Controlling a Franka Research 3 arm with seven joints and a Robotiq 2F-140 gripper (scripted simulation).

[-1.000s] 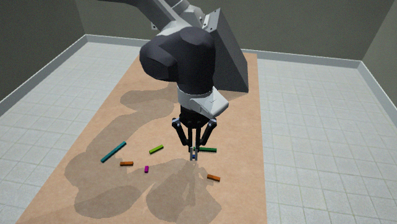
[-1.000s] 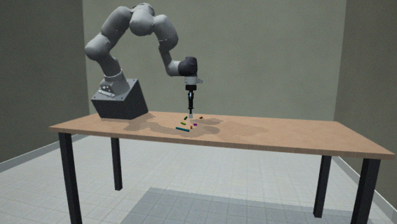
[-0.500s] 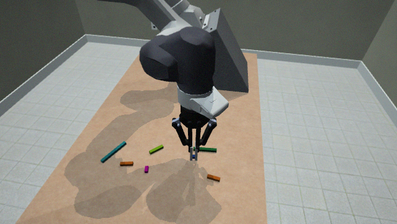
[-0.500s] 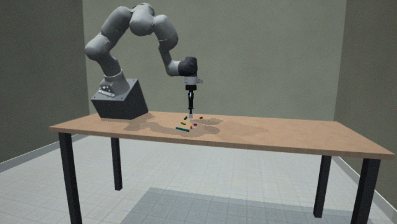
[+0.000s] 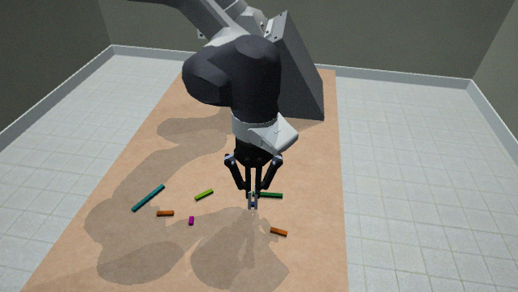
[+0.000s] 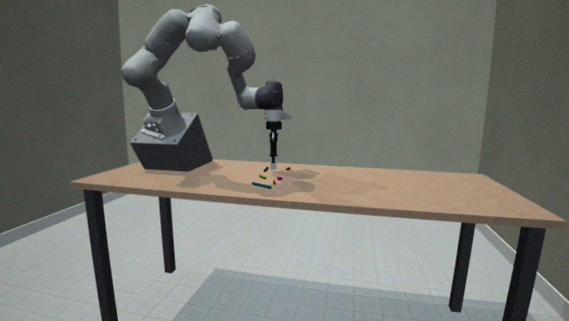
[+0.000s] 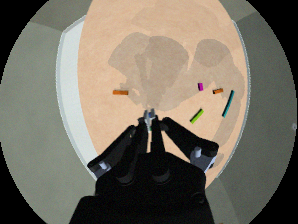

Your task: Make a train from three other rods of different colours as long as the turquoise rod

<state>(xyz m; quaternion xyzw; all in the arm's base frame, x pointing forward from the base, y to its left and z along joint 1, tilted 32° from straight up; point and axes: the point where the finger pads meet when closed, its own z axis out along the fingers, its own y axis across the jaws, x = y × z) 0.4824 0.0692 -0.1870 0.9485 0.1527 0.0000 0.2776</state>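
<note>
My top view looks steeply down from above the front of the tan rectangular table (image 5: 311, 169) (image 6: 399, 195) (image 7: 100, 50), facing back toward the dark grey wedge-shaped robot mount (image 5: 302, 89) (image 6: 177, 155) at its far end; it is near enough that the table's sides run out of the bottom of my picture. My exterior view stands farthest off, beside one long side of the table, slightly above its top, facing across it and taking in legs and floor. My wrist view is closest, riding behind the black two-finger gripper (image 5: 252, 202) (image 6: 273, 166) (image 7: 150, 117) and looking down past it onto the table. Top and exterior share the mount and the table's rod-strewn part; wrist and top share that part too.

Across that last second I could make out no clear change from my station. The gripper (image 5: 252, 201) (image 6: 273, 166) (image 7: 150, 114), just below centre in the top view, and the blue rod (image 5: 252, 204) at its fingertips showed no shift that I could tell.
</note>
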